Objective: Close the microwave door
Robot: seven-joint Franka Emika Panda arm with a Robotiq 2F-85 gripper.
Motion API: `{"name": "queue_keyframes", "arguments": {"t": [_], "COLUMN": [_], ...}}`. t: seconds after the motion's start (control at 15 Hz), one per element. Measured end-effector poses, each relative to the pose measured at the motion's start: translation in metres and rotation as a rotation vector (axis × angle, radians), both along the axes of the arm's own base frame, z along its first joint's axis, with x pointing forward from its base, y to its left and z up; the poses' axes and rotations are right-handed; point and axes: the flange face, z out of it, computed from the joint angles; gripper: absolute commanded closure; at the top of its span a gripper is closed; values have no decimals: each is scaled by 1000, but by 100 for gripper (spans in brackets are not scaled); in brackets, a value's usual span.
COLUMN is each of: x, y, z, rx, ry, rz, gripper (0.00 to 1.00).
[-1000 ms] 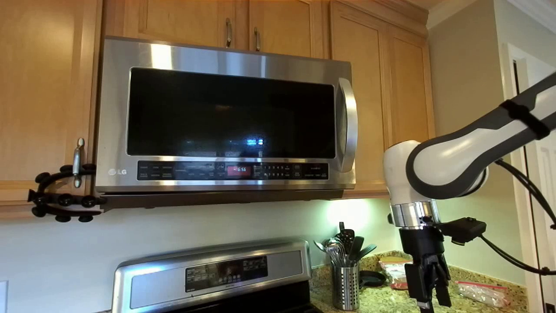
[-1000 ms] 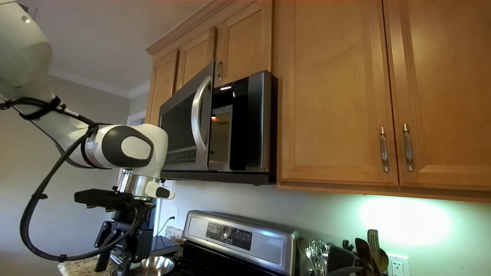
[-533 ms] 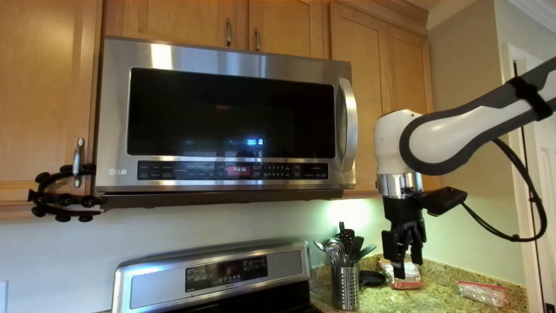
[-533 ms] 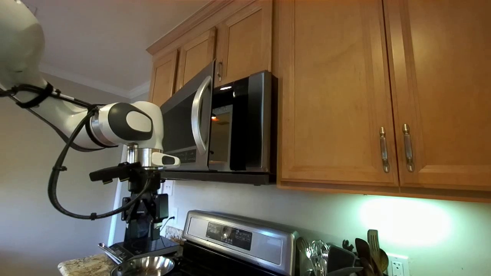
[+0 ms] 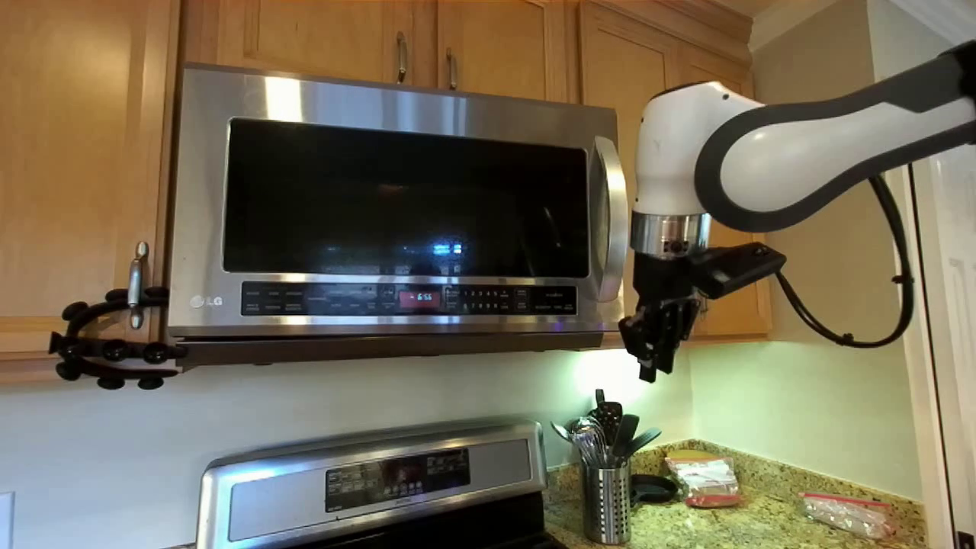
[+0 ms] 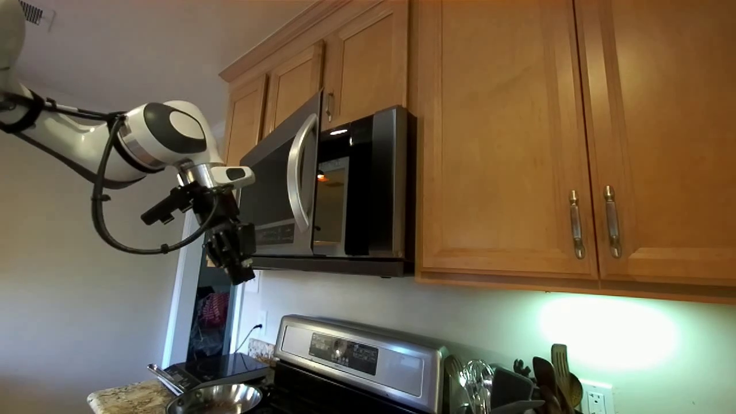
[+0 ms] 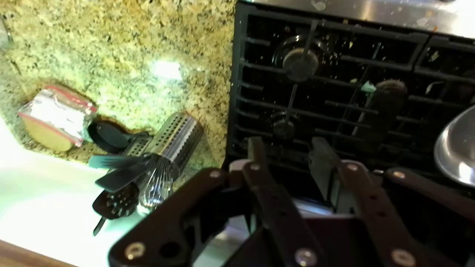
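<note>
Honey-toned wooden cabinets [image 6: 506,144] flank an LG over-the-range microwave [image 6: 386,184], and the microwave door [image 5: 404,202] stands ajar at its front, the free edge swung out from the body. Low before the door hangs the Robotiq gripper [image 7: 288,146], apparently clear of it, its fingers [image 7: 322,159] partly closed with nothing between them. A good push probably calls for raising the gripper, bringing the fingers together into one firm contact, and setting them on the steel frame [image 5: 526,118] beside the curved steel handle [image 5: 614,221], at the free edge, where little force should be needed. They should then follow the door's arc until it seats, without hooking the handle. Counted across the views: one microwave, one door, one handle, one gas range [image 5: 499,461], one steel frying pan [image 6: 236,397]; two cabinet pulls [image 5: 402,57] sit above the microwave.
</note>
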Motion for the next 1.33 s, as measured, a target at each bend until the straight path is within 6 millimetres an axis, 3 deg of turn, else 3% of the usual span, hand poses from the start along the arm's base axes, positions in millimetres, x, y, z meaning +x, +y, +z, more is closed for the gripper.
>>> {"name": "queue_keyframes", "arguments": {"t": [0.2, 0.53, 1.07, 1.33], "x": [2, 14, 24, 32], "y": [-5, -9, -7, -16], "z": [28, 51, 70, 71], "rx": [-61, -73, -94, -111], "ry": [-110, -310, -479, -543], "rz": [-12, -22, 26, 60], "gripper": [100, 98, 98, 98]}}
